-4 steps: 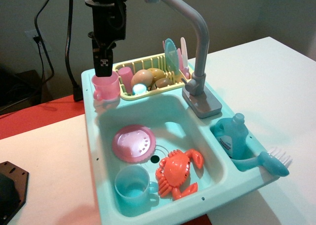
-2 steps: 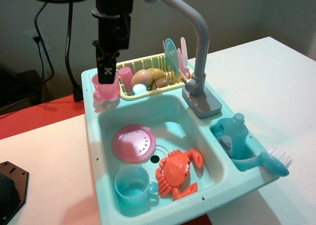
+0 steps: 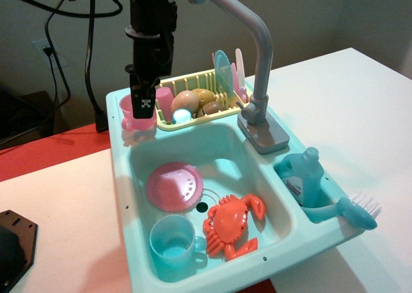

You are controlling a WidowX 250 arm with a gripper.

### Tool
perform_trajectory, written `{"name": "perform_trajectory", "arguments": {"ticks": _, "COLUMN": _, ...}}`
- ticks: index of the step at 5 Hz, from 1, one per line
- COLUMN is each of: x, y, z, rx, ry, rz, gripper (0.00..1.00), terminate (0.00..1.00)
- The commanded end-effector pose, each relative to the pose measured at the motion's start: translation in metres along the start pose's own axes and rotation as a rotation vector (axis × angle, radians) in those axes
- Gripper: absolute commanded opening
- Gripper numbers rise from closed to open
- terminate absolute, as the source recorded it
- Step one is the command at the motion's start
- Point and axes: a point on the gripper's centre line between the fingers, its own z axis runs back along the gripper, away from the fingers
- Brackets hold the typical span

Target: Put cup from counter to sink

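Cup (image 3: 137, 120) sits upright on the counter (image 3: 122, 152), back-left corner of the sink unit, directly under the gripper (image 3: 143, 110). Black jaws point straight down and overlap the cup's rim/mouth, so one finger looks to be inside it; the cup shows on both sides of them and below. Can't tell from this angle whether the jaws are clamped on the wall or just dipped in with slack, so grip unconfirmed.

Key relation: sink (image 3: 254, 177) lies toward the camera and below the jaws, just past the counter edge. Cup's axis is vertical, in line with the jaws. Pink plate (image 3: 174, 187) is the nearest thing along that path; blue cup (image 3: 172, 244) and crab (image 3: 233, 225) lie further out.

Judgement: confirm grip, lift clear, short move forward.
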Motion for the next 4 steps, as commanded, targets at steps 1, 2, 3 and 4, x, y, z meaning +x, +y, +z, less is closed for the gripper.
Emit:
{"name": "perform_trajectory", "arguments": {"ticks": 1, "x": -0.0053, "y": 0.0032, "z": 0.0054, "rx": 0.011, "ry": -0.038, "rz": 0.021, "gripper": 0.00, "terminate": 0.00}}
{"name": "perform_trajectory", "arguments": {"ticks": 2, "x": -0.0087, "y": 0.0028, "z": 0.0028, "rx": 0.014, "ry": -0.045, "rz": 0.025, "gripper": 0.00, "terminate": 0.00}}
{"name": "perform_trajectory", "arguments": {"ticks": 3, "x": -0.0100, "y": 0.0008, "z": 0.0022, "rx": 0.015, "ry": -0.050, "rz": 0.022, "gripper": 0.00, "terminate": 0.00}}
{"name": "perform_trajectory", "arguments": {"ticks": 4, "x": -0.0076, "y": -0.0031, "z": 0.0088, "rx": 0.020, "ry": -0.078, "rz": -0.004, "gripper": 0.00, "terminate": 0.00}}
